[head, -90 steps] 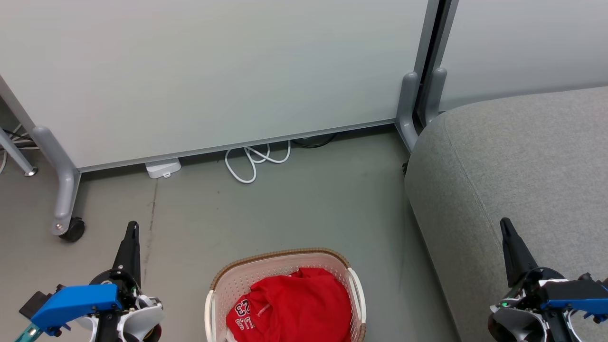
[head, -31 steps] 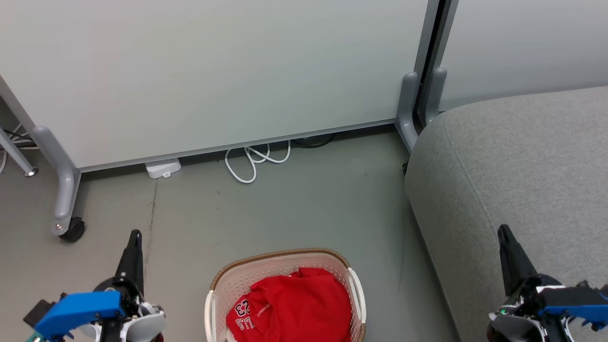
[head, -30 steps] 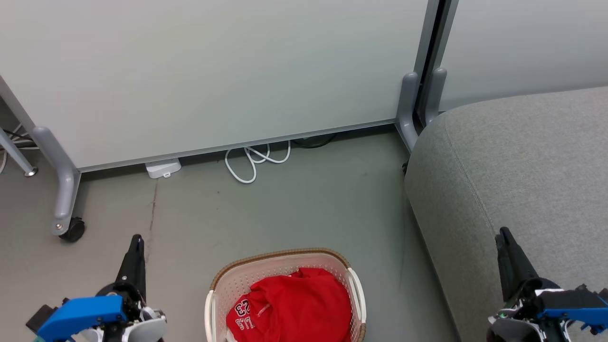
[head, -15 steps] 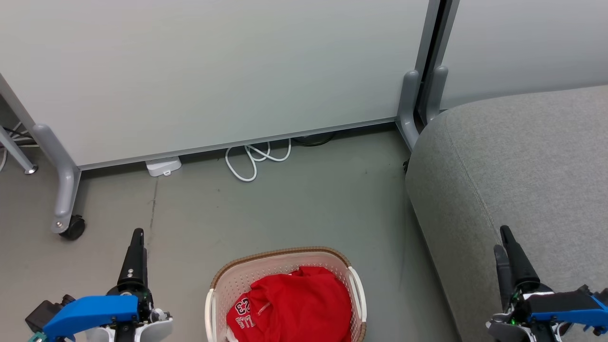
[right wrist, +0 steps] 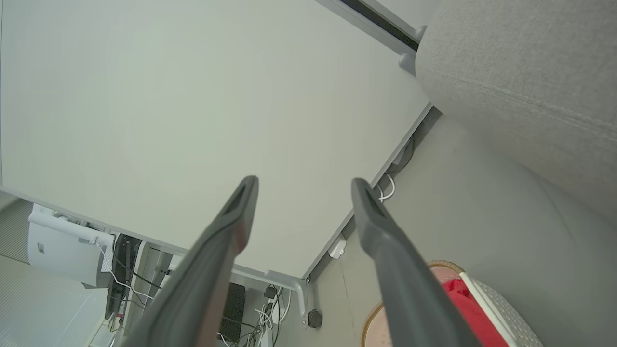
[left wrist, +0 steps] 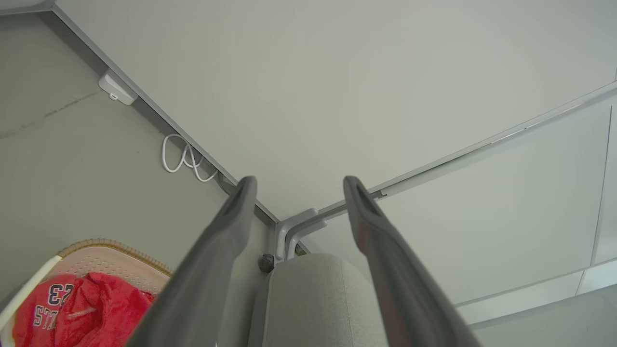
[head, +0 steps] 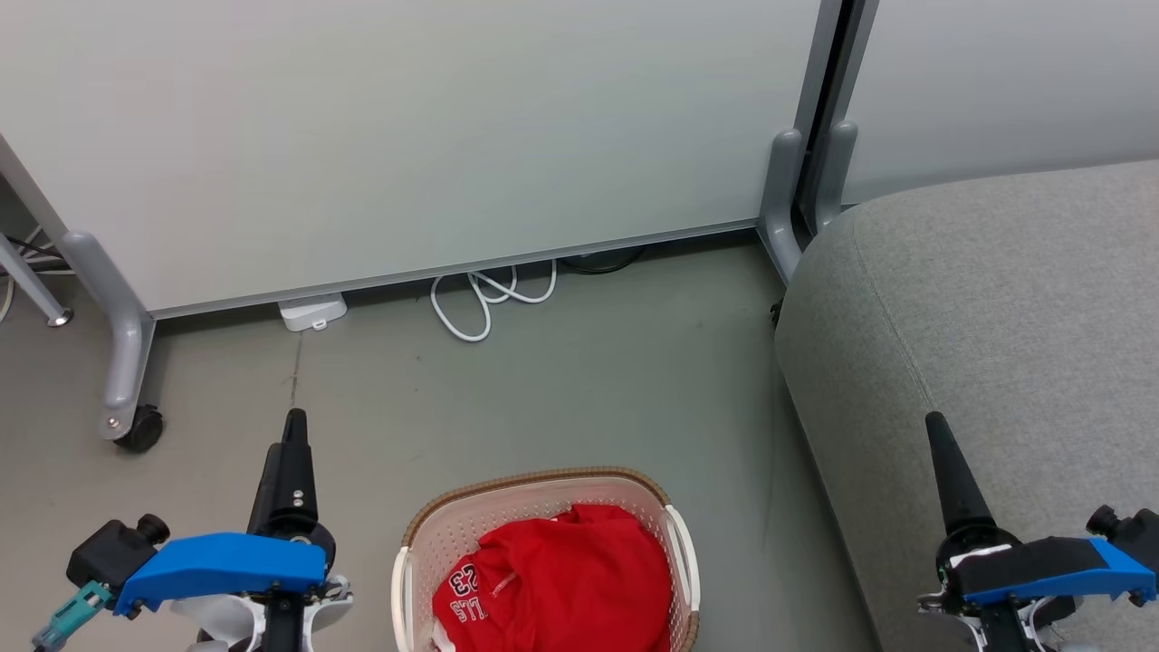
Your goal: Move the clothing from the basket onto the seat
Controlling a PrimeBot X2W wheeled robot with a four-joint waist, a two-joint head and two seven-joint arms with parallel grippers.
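The cream basket [head: 543,478] stands on the floor at the bottom centre, with the red clothing [head: 557,589] heaped inside and white "23" numerals showing. The grey seat [head: 996,308] takes up the right side. My left gripper [head: 295,426] hovers left of the basket. My right gripper [head: 935,430] hovers over the seat's left part. In the left wrist view the left gripper [left wrist: 300,182] is open and holds nothing; the clothing [left wrist: 62,308], basket [left wrist: 111,246] and seat [left wrist: 313,299] lie below. The right gripper [right wrist: 303,183] is open too, with the seat [right wrist: 520,86], basket [right wrist: 506,301] and clothing [right wrist: 470,308] beside it.
White partition panels close off the back, joined at a grey post [head: 797,199] next to the seat's corner. A grey leg with a caster [head: 136,426] stands at the left. A white cable coil [head: 489,303] and a white adapter [head: 312,312] lie along the panel's foot.
Both grippers have gone from shut to open. The left gripper has moved forward and slightly toward the basket. The head camera has shifted a little.
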